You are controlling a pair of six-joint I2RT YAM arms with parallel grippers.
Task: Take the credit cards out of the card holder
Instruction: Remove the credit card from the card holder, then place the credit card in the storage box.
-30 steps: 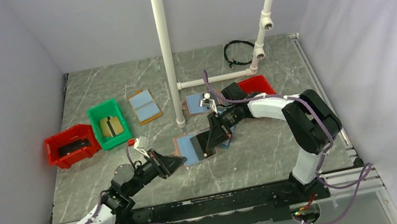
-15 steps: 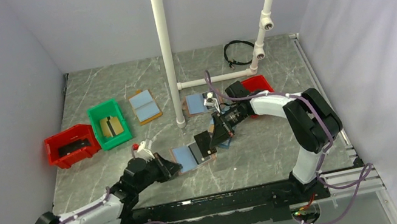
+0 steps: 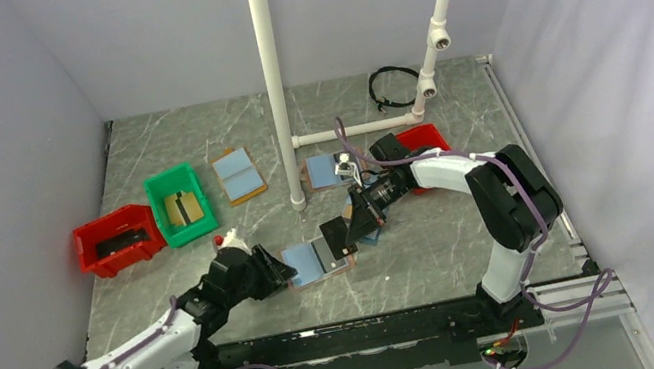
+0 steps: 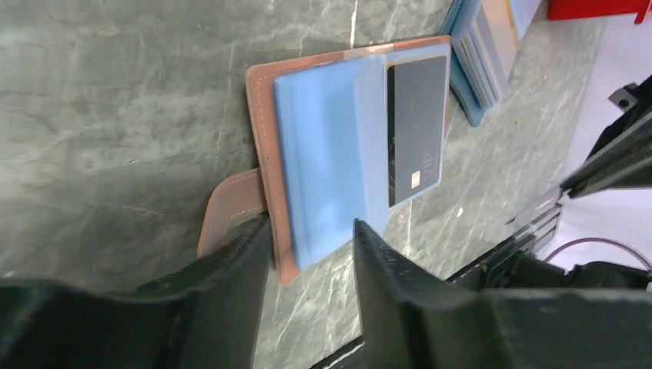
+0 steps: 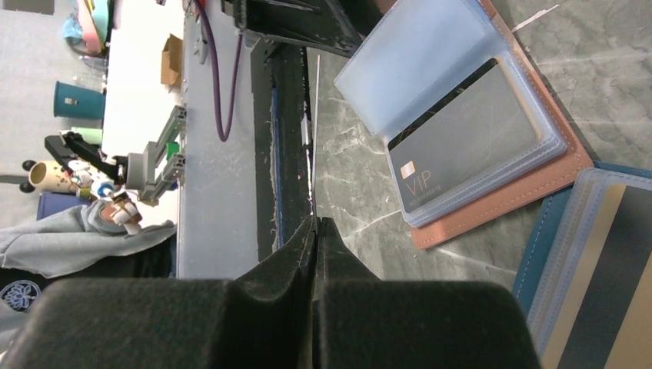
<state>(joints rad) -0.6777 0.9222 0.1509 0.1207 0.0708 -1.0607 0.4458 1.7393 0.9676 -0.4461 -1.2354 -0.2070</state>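
Observation:
The card holder (image 3: 308, 261) lies open on the table, tan rim, light blue inside. One dark grey credit card (image 3: 336, 238) sits in its right half; the left wrist view shows that card (image 4: 416, 127) in its sleeve. My left gripper (image 3: 280, 272) is open at the holder's left edge, and its fingers (image 4: 231, 265) straddle the near corner of the card holder (image 4: 330, 154) beside the tan strap (image 4: 231, 206). My right gripper (image 5: 315, 224) is shut on a black card, just off the corner of the card holder (image 5: 503, 196) near the "VIP" card (image 5: 469, 142).
A navy-rimmed holder (image 5: 600, 261) with a gold-striped card lies right beside the tan one. Left stand a red bin (image 3: 116, 241) and a green bin (image 3: 179, 204). Further back are two more holders (image 3: 237, 173) (image 3: 324, 169), a red bin (image 3: 422, 138), a white pipe post (image 3: 273, 82) and a black cable (image 3: 392, 87).
My left gripper moved down at the holder's left edge and opened. The holder slid a little left early on. The right gripper pulled back slightly and stayed shut.

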